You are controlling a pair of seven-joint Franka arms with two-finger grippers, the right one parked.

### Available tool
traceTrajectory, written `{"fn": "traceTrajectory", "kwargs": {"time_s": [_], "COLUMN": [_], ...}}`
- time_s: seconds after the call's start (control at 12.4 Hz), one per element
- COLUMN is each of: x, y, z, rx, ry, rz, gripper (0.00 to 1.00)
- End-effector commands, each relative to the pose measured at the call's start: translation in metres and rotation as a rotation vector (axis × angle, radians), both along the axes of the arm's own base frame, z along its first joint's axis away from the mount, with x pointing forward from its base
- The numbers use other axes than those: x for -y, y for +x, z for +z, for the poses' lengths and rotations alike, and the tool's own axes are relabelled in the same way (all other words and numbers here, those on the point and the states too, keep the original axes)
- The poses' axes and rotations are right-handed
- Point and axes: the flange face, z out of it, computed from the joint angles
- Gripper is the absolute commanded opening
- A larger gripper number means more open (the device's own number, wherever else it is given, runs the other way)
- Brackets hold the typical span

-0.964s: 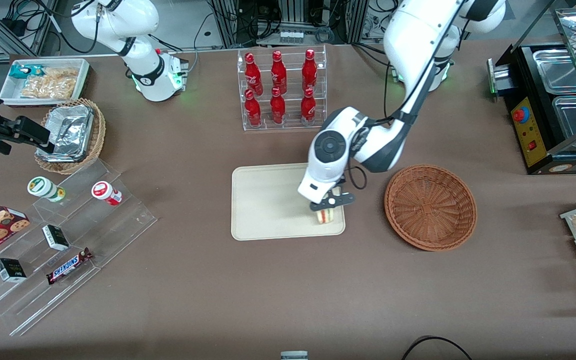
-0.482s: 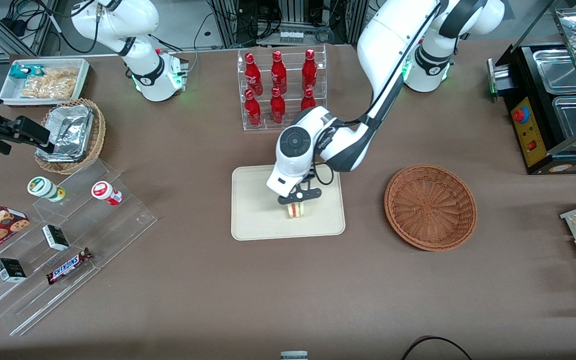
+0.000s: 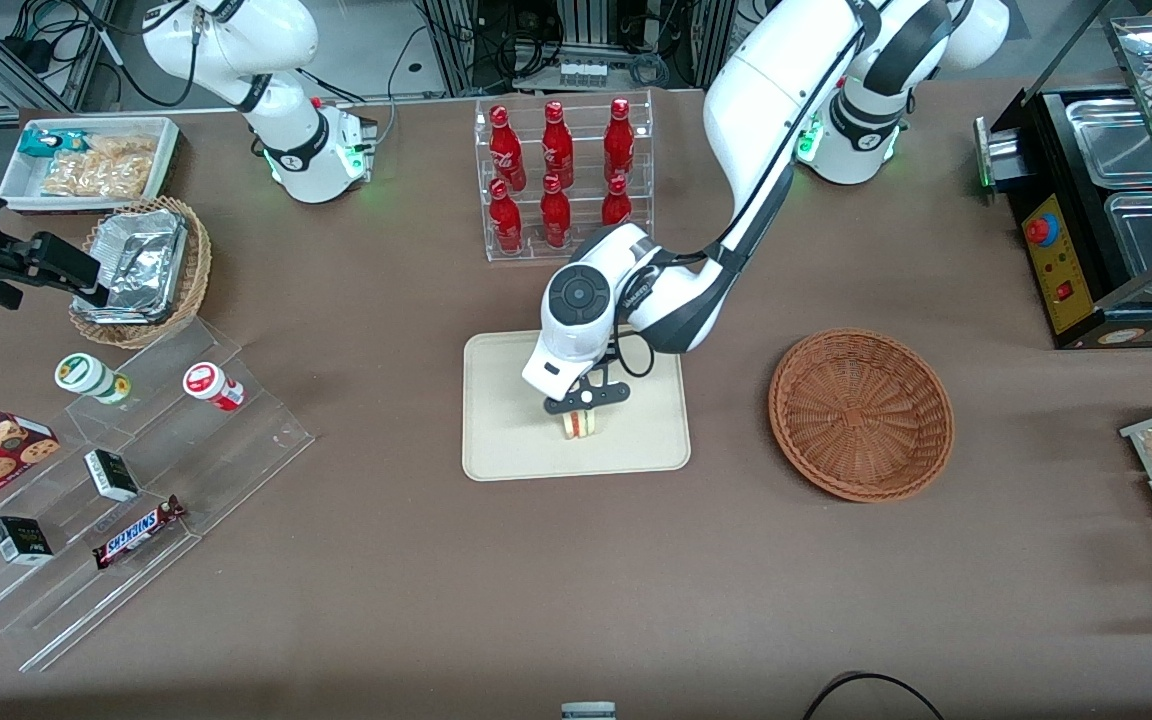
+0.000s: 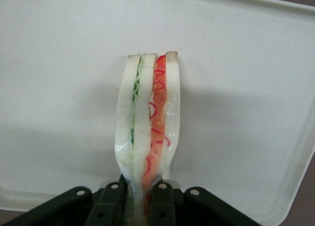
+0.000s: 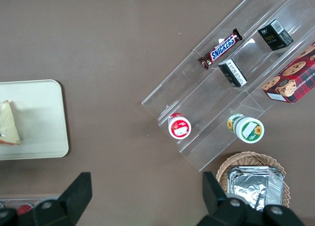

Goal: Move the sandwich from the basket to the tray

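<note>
So the sandwich (image 3: 580, 424) was over the middle of the tray (image 3: 506, 440) at this point, pinched upright in the claw (image 3: 584, 404), cut edge with the red and green layers facing up toward the wrist camera. In the wrist shot you could see the two dark fingers (image 4: 110, 201) squeezing the bread near one end, the sandwich (image 4: 147, 122) bulging out a bit past them, with cream tray (image 4: 246, 63) all around it.

What changed: a second earlier the claw had it right by the tray's edge nearest the wicker basket (image 3: 861, 413), and since then it had slid toward the parked arm's end, ending up roughly mid-tray. The last half second was only a small nudge, so the arm looked like it was settling.

Basket was empty, well apart from the tray on the counter (image 3: 386, 560). So the carry part seemed basically done. Couldn't really tell if the sandwich was touching the tray or hanging just above it. My guess was that lowering the last bit and letting go was all that remained, and it might tip over on release since it's standing on edge.
</note>
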Motion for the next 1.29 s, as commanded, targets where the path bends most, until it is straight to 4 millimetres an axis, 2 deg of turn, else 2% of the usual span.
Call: {"fn": "traceTrajectory", "kwargs": {"time_s": [0.0, 0.16, 0.48, 0.64, 0.88, 1.04, 1.12, 1.21], "x": [0.004, 0.002, -0.014, -0.048, -0.078, -0.116, -0.140, -0.156], "y": [0.005, 0.008, 0.008, 0.027, 0.034, 0.050, 0.060, 0.064], "z": [0.005, 0.016, 0.087, 0.111, 0.136, 0.150, 0.151, 0.154], "rx": [-0.006, -0.002, -0.005, -0.029, -0.068, -0.095, -0.107, -0.119], "ry": [-0.013, -0.024, 0.001, 0.035, 0.070, 0.116, 0.165, 0.189], "rz": [0.015, 0.021, 0.012, 0.044, -0.010, 0.009, 0.046, 0.052], "gripper": [1.00, 1.00, 1.00, 1.00, 1.00, 1.00, 1.00, 1.00]}}
